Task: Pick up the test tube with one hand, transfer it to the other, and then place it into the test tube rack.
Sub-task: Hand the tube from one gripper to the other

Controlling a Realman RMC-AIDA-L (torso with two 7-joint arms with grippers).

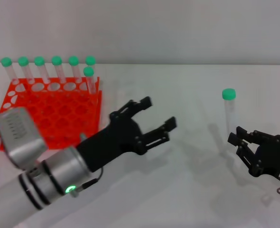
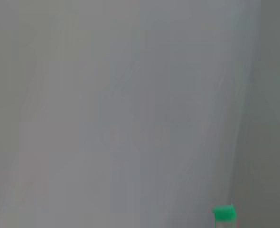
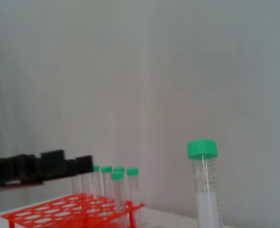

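Head view: seven capped tubes in rack; left gripper open, right gripper around upright tube

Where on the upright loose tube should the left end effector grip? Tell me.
Probably the test tube is best gripped on its clear upper body just below the green cap, from the left side. It stands upright, the right end effector is at its lower part, and the left end effector is open.
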